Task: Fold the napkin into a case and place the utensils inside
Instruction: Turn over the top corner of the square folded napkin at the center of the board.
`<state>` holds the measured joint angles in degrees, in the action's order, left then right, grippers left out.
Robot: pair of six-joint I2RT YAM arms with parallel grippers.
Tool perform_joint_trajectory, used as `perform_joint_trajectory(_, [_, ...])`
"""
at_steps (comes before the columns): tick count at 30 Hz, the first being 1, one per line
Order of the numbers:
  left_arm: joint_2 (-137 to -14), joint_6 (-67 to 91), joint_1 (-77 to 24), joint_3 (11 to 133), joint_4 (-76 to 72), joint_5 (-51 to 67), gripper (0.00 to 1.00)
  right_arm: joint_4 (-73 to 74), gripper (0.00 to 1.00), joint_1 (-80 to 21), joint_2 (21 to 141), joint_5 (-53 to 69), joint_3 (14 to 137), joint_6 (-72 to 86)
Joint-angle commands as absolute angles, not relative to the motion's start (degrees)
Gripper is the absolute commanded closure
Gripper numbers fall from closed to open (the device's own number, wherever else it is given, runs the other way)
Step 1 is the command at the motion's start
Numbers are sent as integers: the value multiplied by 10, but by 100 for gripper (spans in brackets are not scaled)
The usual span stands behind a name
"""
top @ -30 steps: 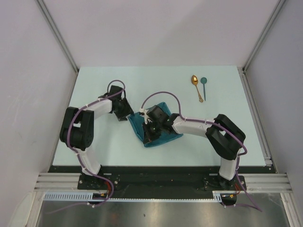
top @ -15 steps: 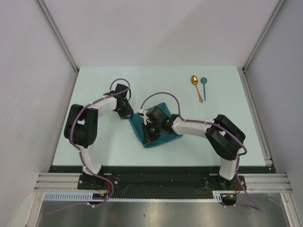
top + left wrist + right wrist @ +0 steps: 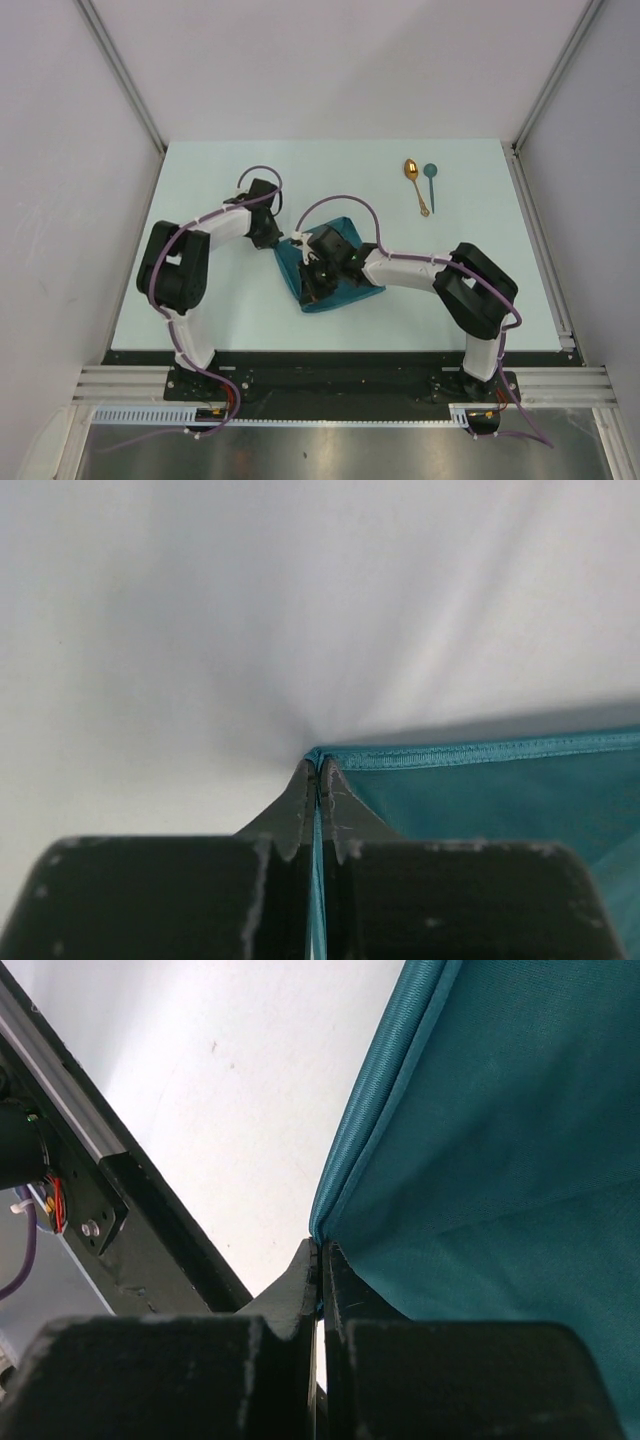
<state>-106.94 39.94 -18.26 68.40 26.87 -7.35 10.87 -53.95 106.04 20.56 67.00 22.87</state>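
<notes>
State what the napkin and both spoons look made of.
The napkin: woven cloth, teal, faint sheen; a stitched hem shows along its edge. The gold spoon: likely polished metal, with bright glints. The teal spoon: matte, perhaps plastic or coated metal; too small to tell.

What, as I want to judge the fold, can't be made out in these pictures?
- Top view: middle of the teal square cloth napkin, hidden under the right arm's wrist.
- Wrist views: napkin cut off by the frame edges, only a corner showing.
- Top view: slender gold metal spoon and teal spoon, too small for detail.
</notes>
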Motion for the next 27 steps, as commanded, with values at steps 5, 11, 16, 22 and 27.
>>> perform_joint_trajectory(5, [-956,374,-174,656,232,-53,100,112,100,-590,1027,193,686,213])
perform_joint_trajectory(11, [-861,392,-145,599,198,-4,100,107,100,-600,1006,200,702,228])
perform_joint_trajectory(16, [-774,411,-93,577,237,11,100,113,100,-620,1022,214,757,236])
perform_joint_trajectory(22, [-683,396,10,588,310,25,100,112,100,-658,1076,243,874,255])
perform_joint_trajectory(27, [-606,367,100,655,376,2,100,79,100,-696,1124,295,981,291])
